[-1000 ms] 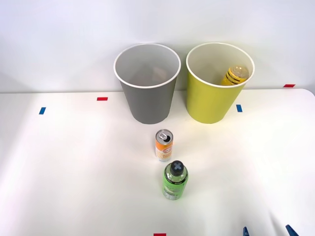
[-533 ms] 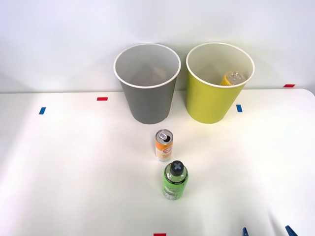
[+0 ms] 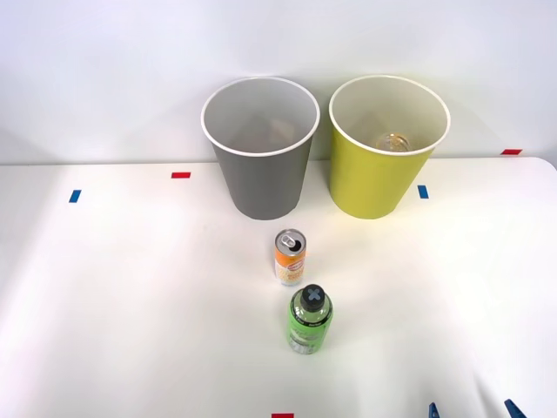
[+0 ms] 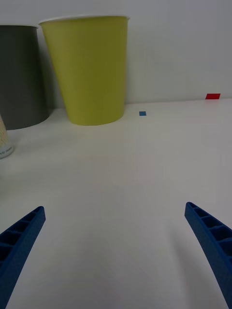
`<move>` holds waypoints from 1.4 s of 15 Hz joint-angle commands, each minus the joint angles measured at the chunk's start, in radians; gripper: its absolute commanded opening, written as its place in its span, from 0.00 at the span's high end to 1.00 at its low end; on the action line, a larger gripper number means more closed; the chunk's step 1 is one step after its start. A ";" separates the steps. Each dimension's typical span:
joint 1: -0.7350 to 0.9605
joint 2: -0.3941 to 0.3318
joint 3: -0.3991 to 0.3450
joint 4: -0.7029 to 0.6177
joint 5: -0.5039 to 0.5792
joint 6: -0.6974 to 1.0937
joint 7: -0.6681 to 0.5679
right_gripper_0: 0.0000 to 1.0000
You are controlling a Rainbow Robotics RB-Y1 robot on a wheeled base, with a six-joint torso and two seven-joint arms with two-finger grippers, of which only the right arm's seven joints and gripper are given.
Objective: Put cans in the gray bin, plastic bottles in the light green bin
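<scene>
Claw (image 4: 116, 251) spread, ribbed blue fingers (image 4: 19, 241); tapered light green bin (image 4: 89, 67) beyond.

**Readable markings: none legible**

- Short orange-and-white drink can with a silver pull-tab top (image 3: 290, 258), standing upright on the white table (image 3: 130, 305): printed panel on its side, the characters too small to make out.
- Slim bright green plastic bottle with a dark cap (image 3: 309, 320), upright just in front of the can: a label band with dark and pale print, not readable; the cap carries a raised cross-shaped mould, not a letter.
- Round tapered gray bucket with white rim (image 3: 261, 174): plain, no lettering.
- Round tapered yellow-green bucket with white rim (image 3: 376, 174): plain, no lettering.
- Small red and blue tape squares (image 3: 180, 175) on the table: unmarked.
</scene>
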 commanded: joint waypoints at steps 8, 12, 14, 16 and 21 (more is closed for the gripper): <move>0.000 0.000 0.000 0.000 0.000 0.000 0.000 0.00; 0.000 0.000 0.000 0.000 0.000 0.000 0.000 0.00; 0.000 0.000 0.000 0.000 0.000 0.000 0.000 0.00; 0.000 0.000 0.000 0.000 0.000 0.000 0.000 0.00; 0.000 0.000 0.000 0.000 0.000 0.000 0.000 0.00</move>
